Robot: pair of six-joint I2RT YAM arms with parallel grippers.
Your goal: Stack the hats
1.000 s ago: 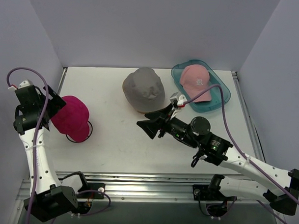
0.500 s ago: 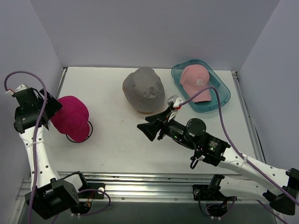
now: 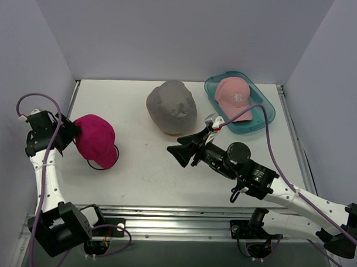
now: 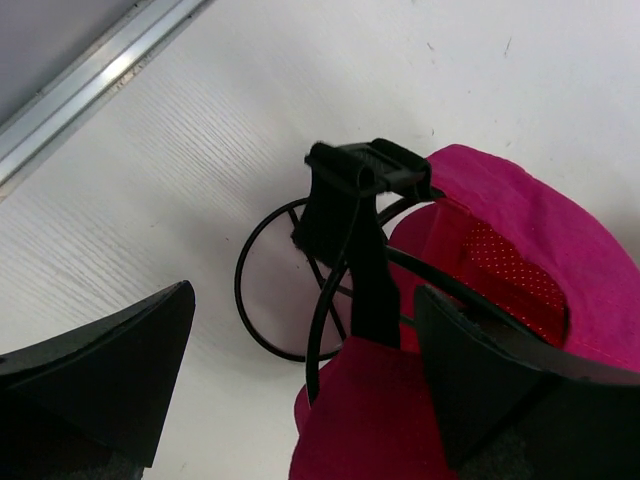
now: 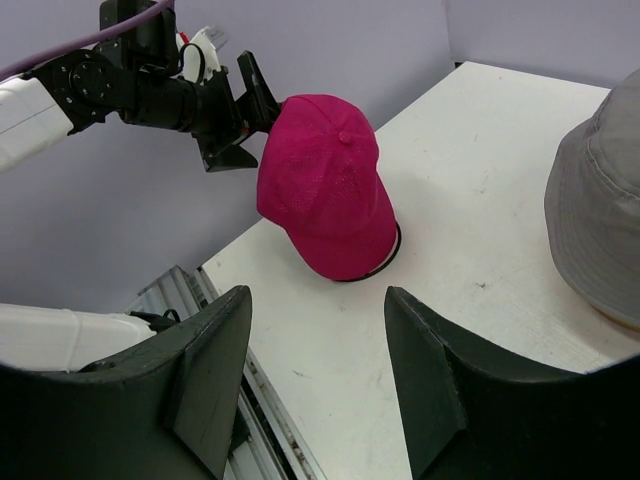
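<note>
The magenta cap (image 3: 97,140) sits tilted on a black wire-frame stand (image 3: 104,164) at the left of the table. My left gripper (image 3: 71,135) is open, its jaws either side of the cap's rear edge; in the left wrist view the gripper (image 4: 305,290) spans the cap (image 4: 520,250) and stand wire (image 4: 262,300). The grey bucket hat (image 3: 172,106) is at the back centre. The pale pink cap (image 3: 234,95) lies in a teal tray (image 3: 266,116). My right gripper (image 3: 185,151) is open and empty above the table's middle, facing the magenta cap (image 5: 330,185). The mustard hat is out of view.
A thin tan edge (image 3: 174,132) shows under the grey hat; I cannot tell what it is. Purple walls close in on the left, back and right. A metal rail (image 3: 175,215) runs along the table's near edge.
My left gripper has come down and right against the magenta cap. The cap and its wire stand have shifted a little right and the cap has tilted. The right gripper has barely moved.
</note>
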